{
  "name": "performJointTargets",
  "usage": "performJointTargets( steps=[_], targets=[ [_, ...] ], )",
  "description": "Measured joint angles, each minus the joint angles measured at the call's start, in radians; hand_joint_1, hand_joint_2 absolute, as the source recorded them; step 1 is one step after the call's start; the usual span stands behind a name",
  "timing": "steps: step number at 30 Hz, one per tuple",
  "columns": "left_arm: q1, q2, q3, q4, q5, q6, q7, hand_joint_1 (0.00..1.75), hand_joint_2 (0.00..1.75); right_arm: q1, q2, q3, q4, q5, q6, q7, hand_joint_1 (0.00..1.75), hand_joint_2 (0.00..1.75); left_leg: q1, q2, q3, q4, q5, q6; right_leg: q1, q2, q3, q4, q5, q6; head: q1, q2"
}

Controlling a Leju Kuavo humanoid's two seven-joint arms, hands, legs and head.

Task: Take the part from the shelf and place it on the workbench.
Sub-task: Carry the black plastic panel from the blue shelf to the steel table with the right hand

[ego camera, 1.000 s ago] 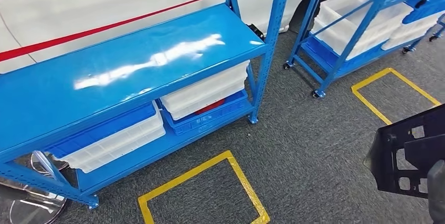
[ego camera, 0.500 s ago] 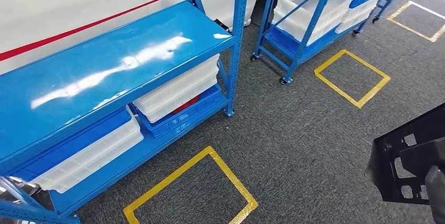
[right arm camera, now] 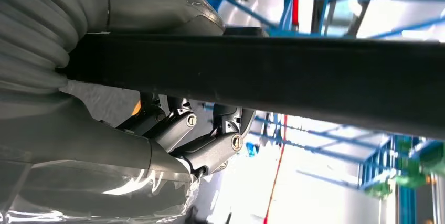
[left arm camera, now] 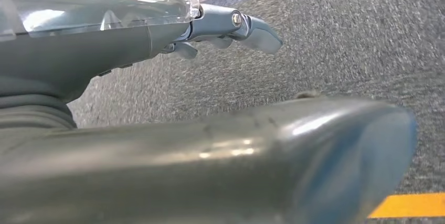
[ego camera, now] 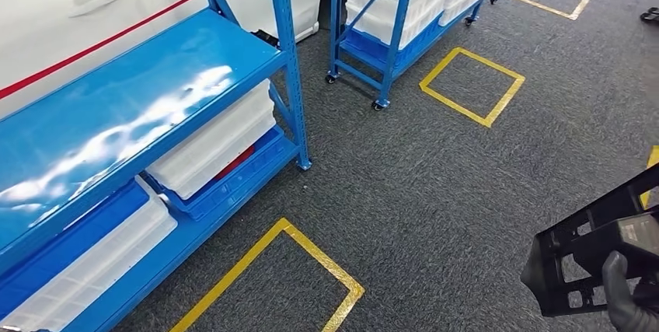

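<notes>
At near right, a black perforated bracket [ego camera: 598, 250] is gripped by the right robot hand [ego camera: 625, 301].
Over grey carpet [ego camera: 435, 192], the left robot hand [left arm camera: 231, 30] is held spread, nothing in it.

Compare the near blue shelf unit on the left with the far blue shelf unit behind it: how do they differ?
The near blue shelf unit shows a broad bare glossy top; the far blue shelf unit shows bins under open framing. The far unit stands on casters; the near unit's visible leg ends in a flat foot. Both hold white bins on blue trays.
</notes>
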Motion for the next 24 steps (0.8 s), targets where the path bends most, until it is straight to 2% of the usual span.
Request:
performJointTargets(
  steps=[1,2,3,4,5,6,8,9,10,11,12,14,15,16,17,18,19,20,22,23,24],
  targets=[
    [0.002,0.000,0.000,-0.001,0.001,0.000,0.002,0.00,0.00,-0.005,0.000,0.001,0.008,0.002,-0.003,-0.001,1.75,1.75,0.000,-0.006,-0.030,0.064,-0.023,0.000,0.001,0.012,-0.002,0.001,0.001,-0.001,0.000,0.000],
    [0.005,0.001,0.001,-0.003,0.001,0.000,0.005,0.00,0.00,-0.007,0.000,0.002,0.015,0.003,-0.005,-0.002,1.75,1.75,0.000,-0.008,-0.046,0.096,-0.025,0.000,0.002,0.024,-0.003,0.003,0.001,-0.002,0.000,0.000],
    [0.007,0.001,0.001,-0.009,0.000,0.000,0.014,0.00,0.00,-0.007,0.000,0.003,0.021,0.004,-0.010,-0.002,1.75,1.75,0.000,-0.009,-0.043,0.086,-0.006,0.001,0.003,0.036,-0.003,0.005,0.001,-0.002,0.000,0.000],
    [0.009,-0.001,0.002,-0.020,-0.004,0.000,0.028,0.00,0.00,-0.009,0.000,0.007,0.027,0.004,-0.018,-0.003,1.75,1.75,0.001,-0.014,-0.022,0.039,0.029,0.004,0.003,0.049,-0.003,0.008,0.001,-0.001,0.000,0.000],
    [0.012,-0.003,0.002,-0.037,-0.013,0.000,0.044,0.00,0.00,-0.010,-0.001,0.013,0.031,0.004,-0.030,-0.003,1.75,1.75,0.001,-0.030,0.009,-0.032,0.071,0.007,0.003,0.062,-0.004,0.011,0.001,0.000,0.000,0.000],
    [0.015,-0.008,0.003,-0.057,-0.022,0.000,0.055,0.00,0.00,-0.013,-0.002,0.023,0.036,0.002,-0.047,-0.003,1.75,1.75,0.003,-0.058,0.037,-0.101,0.100,0.009,0.004,0.075,-0.007,0.017,0.000,0.003,0.000,0.000],
    [0.023,-0.014,-0.002,-0.103,-0.002,-0.030,0.007,0.00,0.00,-0.015,-0.008,0.047,0.043,-0.003,-0.088,-0.009,1.75,1.75,0.005,-0.099,0.066,-0.176,0.124,0.013,0.003,0.100,-0.020,0.025,0.003,0.014,0.000,0.000],
    [0.031,-0.006,-0.016,-0.127,0.048,-0.077,-0.061,0.00,0.00,-0.011,-0.010,0.057,0.044,-0.007,-0.099,-0.016,1.75,1.75,0.004,-0.101,0.067,-0.183,0.122,0.015,0.002,0.114,-0.027,0.027,0.006,0.022,0.000,0.000],
    [0.039,0.014,-0.044,-0.148,0.141,-0.165,-0.151,0.00,0.00,-0.003,-0.013,0.062,0.042,-0.012,-0.097,-0.023,1.75,1.75,0.005,-0.088,0.068,-0.185,0.125,0.018,0.001,0.128,-0.032,0.025,0.010,0.030,0.000,0.000],
    [0.046,0.048,-0.095,-0.167,0.269,-0.296,-0.239,0.00,0.00,0.005,-0.015,0.062,0.040,-0.014,-0.079,-0.029,1.75,1.75,0.007,-0.074,0.069,-0.189,0.129,0.023,0.002,0.125,-0.036,0.028,0.010,0.036,0.000,0.000],
    [0.050,0.084,-0.168,-0.183,0.413,-0.461,-0.309,0.00,0.00,0.008,-0.018,0.061,0.039,-0.014,-0.053,-0.033,1.75,1.75,0.011,-0.059,0.069,-0.194,0.133,0.028,0.004,0.105,-0.044,0.042,0.001,0.041,0.000,0.000],
    [0.041,0.148,-0.364,-0.213,0.641,-0.779,-0.375,0.00,0.00,-0.002,-0.025,0.059,0.039,0.000,-0.012,-0.037,1.75,1.75,0.014,-0.032,0.065,-0.200,0.140,0.036,0.002,0.037,-0.085,0.125,-0.049,0.049,0.001,0.000],
    [0.028,0.166,-0.467,-0.225,0.692,-0.890,-0.383,0.00,0.00,-0.009,-0.027,0.060,0.040,0.011,-0.003,-0.038,1.75,1.75,0.011,-0.023,0.061,-0.200,0.142,0.038,-0.003,0.010,-0.117,0.189,-0.082,0.054,0.001,0.000],
    [0.013,0.177,-0.569,-0.232,0.709,-0.948,-0.385,0.00,0.00,-0.014,-0.028,0.062,0.041,0.020,0.004,-0.038,1.75,1.75,0.007,-0.014,0.058,-0.199,0.142,0.038,-0.009,-0.001,-0.145,0.250,-0.107,0.058,0.001,0.000],
    [-0.002,0.182,-0.663,-0.238,0.714,-0.964,-0.384,0.00,0.00,-0.015,-0.028,0.066,0.042,0.026,0.009,-0.038,1.75,1.75,0.005,-0.003,0.056,-0.198,0.142,0.038,-0.014,-0.006,-0.160,0.289,-0.118,0.061,0.001,0.000],
    [-0.011,0.182,-0.745,-0.243,0.722,-0.939,-0.383,0.00,0.00,-0.016,-0.028,0.071,0.042,0.031,0.013,-0.038,1.75,1.75,0.003,0.011,0.055,-0.197,0.142,0.037,-0.016,-0.008,-0.158,0.292,-0.111,0.064,0.001,0.000],
    [-0.015,0.181,-0.820,-0.248,0.736,-0.892,-0.381,0.00,0.00,-0.016,-0.028,0.075,0.042,0.034,0.017,-0.038,1.75,1.75,0.003,0.027,0.057,-0.197,0.140,0.034,-0.017,-0.012,-0.134,0.254,-0.087,0.065,0.001,0.000],
    [-0.013,0.180,-0.883,-0.254,0.752,-0.838,-0.381,0.00,0.00,-0.016,-0.029,0.078,0.040,0.036,0.019,-0.038,1.75,1.75,0.003,0.044,0.061,-0.196,0.138,0.031,-0.015,-0.026,-0.093,0.186,-0.055,0.064,0.001,0.000],
    [-0.005,0.185,-0.986,-0.270,0.780,-0.767,-0.382,0.00,0.00,-0.016,-0.028,0.086,0.037,0.046,0.023,-0.039,1.75,1.75,0.000,0.076,0.066,-0.196,0.132,0.021,-0.005,-0.069,-0.027,0.066,-0.017,0.050,0.001,0.000],
    [-0.001,0.189,-1.027,-0.281,0.790,-0.752,-0.382,0.00,0.00,-0.015,-0.027,0.091,0.035,0.054,0.025,-0.040,1.75,1.75,-0.002,0.090,0.068,-0.196,0.130,0.015,0.000,-0.082,-0.014,0.038,-0.012,0.041,0.001,0.000],
    [0.002,0.193,-1.061,-0.291,0.798,-0.745,-0.382,0.00,0.00,-0.014,-0.025,0.096,0.034,0.063,0.026,-0.040,1.75,1.75,-0.003,0.102,0.071,-0.197,0.128,0.010,0.005,-0.081,-0.014,0.032,-0.015,0.031,0.001,0.000]
  ],
)
